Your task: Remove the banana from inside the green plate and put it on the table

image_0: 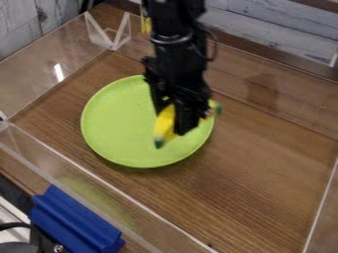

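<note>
My black gripper [181,114] points straight down over the right side of the lime-green plate [113,119] and is shut on the yellow banana [165,126]. The banana hangs tilted between the fingers, its lower dark tip above the plate's front part and its other end poking out on the right of the fingers. The plate lies on the brown wood-grain table [258,168] with nothing else in it.
Clear acrylic walls [40,163] border the table on every side. A blue ridged block [73,222] lies outside the front wall at lower left. Bare wood stretches to the right of the plate and in front of it.
</note>
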Robot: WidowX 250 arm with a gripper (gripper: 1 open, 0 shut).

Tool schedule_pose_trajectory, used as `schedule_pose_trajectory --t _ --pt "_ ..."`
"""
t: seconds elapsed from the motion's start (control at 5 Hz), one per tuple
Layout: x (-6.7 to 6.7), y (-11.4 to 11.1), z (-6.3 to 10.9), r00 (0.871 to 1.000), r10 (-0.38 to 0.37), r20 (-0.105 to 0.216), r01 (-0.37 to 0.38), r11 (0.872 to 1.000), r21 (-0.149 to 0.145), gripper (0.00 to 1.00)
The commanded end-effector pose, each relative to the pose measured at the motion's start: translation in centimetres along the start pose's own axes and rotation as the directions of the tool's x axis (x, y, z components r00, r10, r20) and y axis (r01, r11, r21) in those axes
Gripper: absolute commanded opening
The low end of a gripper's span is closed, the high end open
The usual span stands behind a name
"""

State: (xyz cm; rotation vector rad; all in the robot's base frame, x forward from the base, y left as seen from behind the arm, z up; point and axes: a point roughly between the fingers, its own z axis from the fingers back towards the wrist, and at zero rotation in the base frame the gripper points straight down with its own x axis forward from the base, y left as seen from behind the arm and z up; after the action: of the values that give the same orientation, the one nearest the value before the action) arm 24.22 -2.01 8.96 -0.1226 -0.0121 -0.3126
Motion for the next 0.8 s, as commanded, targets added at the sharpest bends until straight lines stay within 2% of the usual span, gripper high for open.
schedule_pose_trajectory --t 0.0,0.2,0.6 --pt "0.6 -2.7 0.4 0.999 -0.034 0.043 0.034 0.999 0.009 0.00" --pt "0.7 -4.6 -0.7 0.997 -0.059 0.041 0.058 0.998 0.009 0.00" --pt "0.8 -5.7 -1.9 0.998 -0.048 0.043 0.048 0.999 -0.004 0.00"
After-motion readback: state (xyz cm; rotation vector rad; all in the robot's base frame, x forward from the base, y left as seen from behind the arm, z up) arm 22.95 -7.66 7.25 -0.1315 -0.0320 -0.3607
